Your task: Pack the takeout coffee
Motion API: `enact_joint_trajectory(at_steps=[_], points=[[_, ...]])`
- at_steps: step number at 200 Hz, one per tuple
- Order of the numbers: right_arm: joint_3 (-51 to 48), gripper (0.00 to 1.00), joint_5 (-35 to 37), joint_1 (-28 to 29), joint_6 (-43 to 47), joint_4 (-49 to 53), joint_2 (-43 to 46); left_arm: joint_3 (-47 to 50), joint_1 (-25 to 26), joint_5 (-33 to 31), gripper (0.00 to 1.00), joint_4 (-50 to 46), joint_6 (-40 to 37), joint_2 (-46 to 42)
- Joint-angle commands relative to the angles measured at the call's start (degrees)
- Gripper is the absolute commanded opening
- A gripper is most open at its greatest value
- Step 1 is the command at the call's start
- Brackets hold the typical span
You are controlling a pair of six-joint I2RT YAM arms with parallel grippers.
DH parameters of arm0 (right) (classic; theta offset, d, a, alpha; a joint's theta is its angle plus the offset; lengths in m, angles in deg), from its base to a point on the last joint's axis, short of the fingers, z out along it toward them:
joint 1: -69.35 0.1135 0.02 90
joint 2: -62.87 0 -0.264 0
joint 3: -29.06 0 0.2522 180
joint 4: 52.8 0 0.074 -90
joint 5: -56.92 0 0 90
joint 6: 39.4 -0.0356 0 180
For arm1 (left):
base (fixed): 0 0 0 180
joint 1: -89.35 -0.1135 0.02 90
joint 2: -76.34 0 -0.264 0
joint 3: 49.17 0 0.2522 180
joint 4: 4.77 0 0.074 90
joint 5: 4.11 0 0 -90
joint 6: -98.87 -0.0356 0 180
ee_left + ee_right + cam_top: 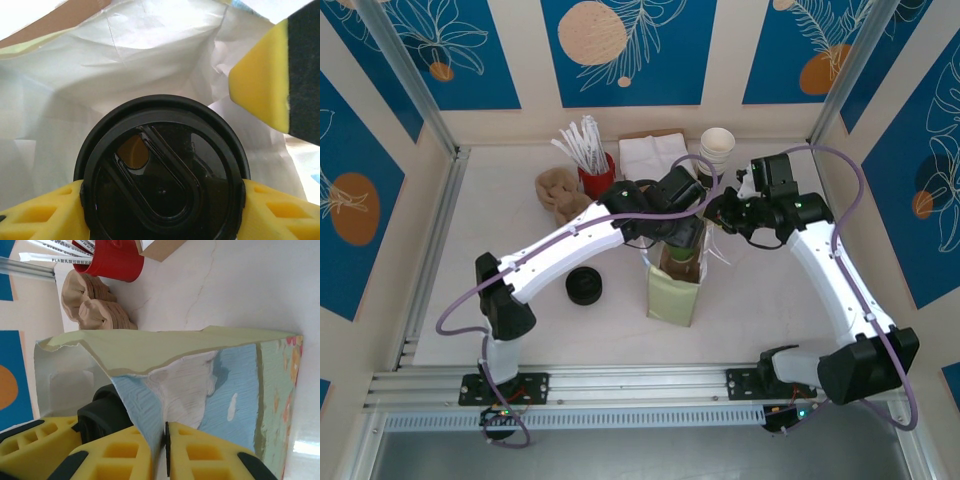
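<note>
So the left gripper (162, 212) is clamping the coffee (162, 170), with a yellow finger (45, 212) pressing in on either side of its black lid. It's holding the cup down in the open mouth of the bag (672, 295), and the white lining is showing all around the lid. The bag is standing upright in the middle of the table (770, 290). The right gripper (164, 445) is pinching the bag's rim on the right side, squeezing the paper wall with basically no gap left between its pads. A red cup (596, 182) of straws, napkins (655, 152) and a cup stack (717, 145) are sitting along the far edge. A low pile of black lids (584, 286) is lying left of the bag.
</note>
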Motion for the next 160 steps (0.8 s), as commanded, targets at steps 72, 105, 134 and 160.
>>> enact_joint_trajectory(at_steps=[72, 105, 134, 160], points=[[-1.60, 0.38, 1.78, 0.09, -6.77, 4.65, 5.41, 2.63, -0.91, 0.84, 0.64, -1.28, -5.71, -3.37], [6.06, 0.50, -0.71, -3.84, 5.70, 7.03, 2.09, 6.26, -1.04, 2.22, 0.65, 0.88, -8.60, -6.90], [11.22, 0.51, -2.51, -6.24, 17.13, 8.08, -1.60, 10.39, -1.30, 3.99, 0.65, 3.78, -9.90, -9.95], [13.36, 0.51, -10.68, -6.36, 31.59, 6.04, -3.48, 13.58, -1.30, 5.13, 0.65, 4.74, -10.58, -11.66]])
